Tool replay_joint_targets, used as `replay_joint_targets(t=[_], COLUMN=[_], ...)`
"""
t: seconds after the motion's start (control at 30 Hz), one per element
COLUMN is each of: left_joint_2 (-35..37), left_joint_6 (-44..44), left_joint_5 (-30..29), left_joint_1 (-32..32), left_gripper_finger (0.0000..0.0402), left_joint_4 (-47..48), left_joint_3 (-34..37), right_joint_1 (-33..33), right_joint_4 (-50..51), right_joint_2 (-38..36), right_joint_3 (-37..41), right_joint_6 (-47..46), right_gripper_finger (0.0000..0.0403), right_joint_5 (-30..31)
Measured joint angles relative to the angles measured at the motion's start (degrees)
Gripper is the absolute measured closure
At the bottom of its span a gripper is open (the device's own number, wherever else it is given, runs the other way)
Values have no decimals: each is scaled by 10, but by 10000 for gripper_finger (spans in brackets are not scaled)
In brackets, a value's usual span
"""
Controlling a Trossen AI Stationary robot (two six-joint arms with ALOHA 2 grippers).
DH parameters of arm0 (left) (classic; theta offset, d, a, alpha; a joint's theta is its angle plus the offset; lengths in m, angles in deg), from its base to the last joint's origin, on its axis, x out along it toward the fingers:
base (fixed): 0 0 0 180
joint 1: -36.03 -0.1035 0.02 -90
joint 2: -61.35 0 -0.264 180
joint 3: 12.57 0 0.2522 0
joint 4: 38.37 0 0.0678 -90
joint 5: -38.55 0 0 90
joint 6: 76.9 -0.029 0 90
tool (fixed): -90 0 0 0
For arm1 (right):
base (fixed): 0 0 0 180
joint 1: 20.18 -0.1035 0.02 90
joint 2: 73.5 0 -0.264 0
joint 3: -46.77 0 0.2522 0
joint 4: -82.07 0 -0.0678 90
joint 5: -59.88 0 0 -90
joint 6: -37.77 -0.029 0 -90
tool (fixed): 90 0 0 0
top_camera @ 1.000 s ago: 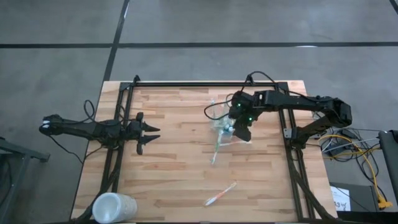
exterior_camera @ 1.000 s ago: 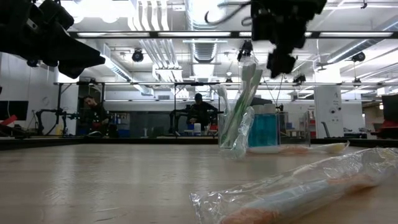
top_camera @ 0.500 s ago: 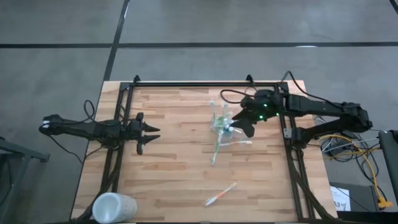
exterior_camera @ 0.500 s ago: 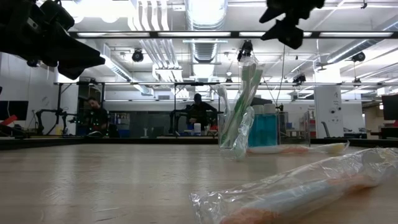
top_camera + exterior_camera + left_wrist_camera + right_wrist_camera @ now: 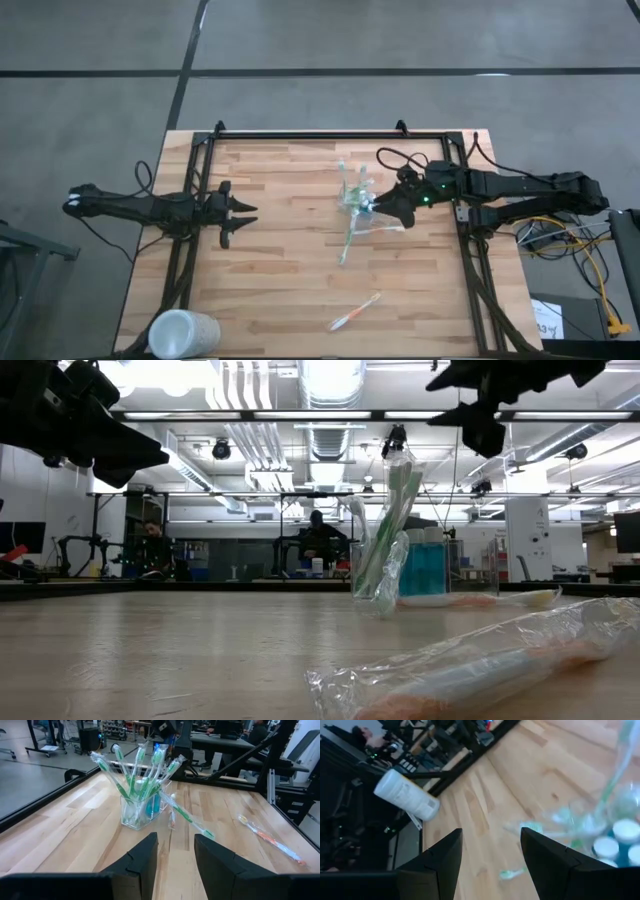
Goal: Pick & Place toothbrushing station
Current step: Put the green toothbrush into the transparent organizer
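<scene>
**Right arm rises from the toothbrush holder**

Rising and turning, the right gripper has hardly moved sideways from where it hung a second ago and is still right at the holder, raised above the table, its two dark fingers spread apart with nothing between them. The small see-through plastic toothbrushing station has not shifted: it stands upright near the middle of the light wooden slatted table, toward the right arm's side, bristling with slim green-and-white toothbrushes and holding small blue tubes.

One green toothbrush lies on the wood, leaning out from the holder's foot. A plastic-wrapped orange-and-white toothbrush lies well apart, nearer the table's front edge. A large frosted white cup stands upright at the front corner on the left arm's side.

The left gripper waits raised at its own side, well apart from the holder, fingers open and empty.

By my reading, one placement into the station has just ended and the next pick is due. The loose green brush by the holder is the closest candidate; taking it calls for a low approach with fingers set across the thin handle, without nudging the light holder.
</scene>
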Motion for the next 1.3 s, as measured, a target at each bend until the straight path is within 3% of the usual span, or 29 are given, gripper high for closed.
replay_joint_targets(t=[0.5, 0.7, 1.03, 1.3], left_joint_2=[0, 0, 0, 0], left_joint_6=[0, 0, 0, 0], left_joint_5=[0, 0, 0, 0], left_joint_1=[0, 0, 0, 0], left_gripper_finger=[266, 266, 266, 266], left_joint_4=[-1, -1, -1, 0], left_joint_3=[0, 0, 0, 0], right_joint_1=[-98, -140, -232, -244], right_joint_4=[-14, -17, -59, -136], right_joint_2=[10, 43, 116, 189], right_joint_3=[38, 38, 38, 17], right_joint_6=[-32, -48, -180, -241], right_gripper_finger=[207, 207, 207, 207], right_joint_5=[16, 102, 155, 193])
